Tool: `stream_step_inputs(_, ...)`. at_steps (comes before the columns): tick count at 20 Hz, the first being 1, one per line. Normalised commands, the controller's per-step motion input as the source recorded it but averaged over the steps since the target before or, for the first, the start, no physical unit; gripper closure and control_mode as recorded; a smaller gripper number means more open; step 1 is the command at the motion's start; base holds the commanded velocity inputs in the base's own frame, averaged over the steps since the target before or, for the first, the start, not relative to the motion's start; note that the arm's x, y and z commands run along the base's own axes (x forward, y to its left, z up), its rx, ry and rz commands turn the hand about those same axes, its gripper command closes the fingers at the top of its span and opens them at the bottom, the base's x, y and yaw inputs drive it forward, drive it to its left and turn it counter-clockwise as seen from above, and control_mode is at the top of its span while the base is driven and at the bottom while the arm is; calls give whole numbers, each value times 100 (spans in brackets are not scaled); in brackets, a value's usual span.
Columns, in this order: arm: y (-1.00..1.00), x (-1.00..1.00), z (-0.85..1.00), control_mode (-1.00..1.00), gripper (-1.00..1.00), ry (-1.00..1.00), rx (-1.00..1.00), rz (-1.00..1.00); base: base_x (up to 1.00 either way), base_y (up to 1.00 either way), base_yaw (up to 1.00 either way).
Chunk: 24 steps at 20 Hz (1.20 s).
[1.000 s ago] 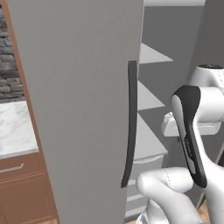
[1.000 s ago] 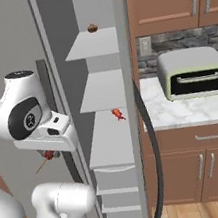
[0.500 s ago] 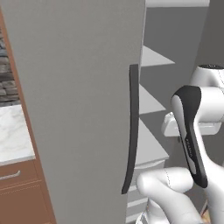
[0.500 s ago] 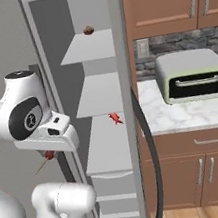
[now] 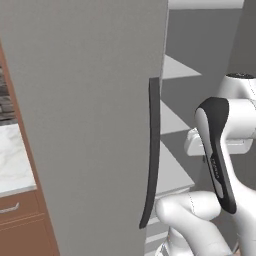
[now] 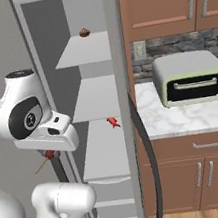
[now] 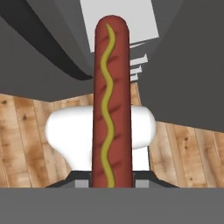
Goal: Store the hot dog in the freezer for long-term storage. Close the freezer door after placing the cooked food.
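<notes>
1. While the freezer door (image 5: 90, 125) stands open in the left base view, the shelves lie beyond the arm.
2. Right base view: freezer (image 6: 100, 148) open, ahead of the claw.
3. Hand view: claw (image 7: 111, 181) pinches the hot dog (image 7: 110, 100) at its base; likely light, soft, slippery, so keep that low grip.

Closed grey door beside the open freezer fills left and centre, long dark vertical handle (image 5: 151, 150) on right edge. White shelves (image 5: 172, 120) behind. Marble counter (image 5: 12, 165) far left.
</notes>
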Motion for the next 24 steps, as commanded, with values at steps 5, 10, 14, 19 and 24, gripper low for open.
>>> stream_step_inputs(5,0,0,0,100,100,0,0,0,22,-24,-3)
stream_step_inputs(10,0,0,0,100,100,0,0,0,22,-2,-9)
stream_step_inputs(14,0,0,0,100,100,0,0,0,20,0,-10)
stream_step_inputs(19,0,0,0,100,100,0,0,0,2,0,0)
stream_step_inputs(24,0,0,0,100,100,0,0,0,2,0,0)
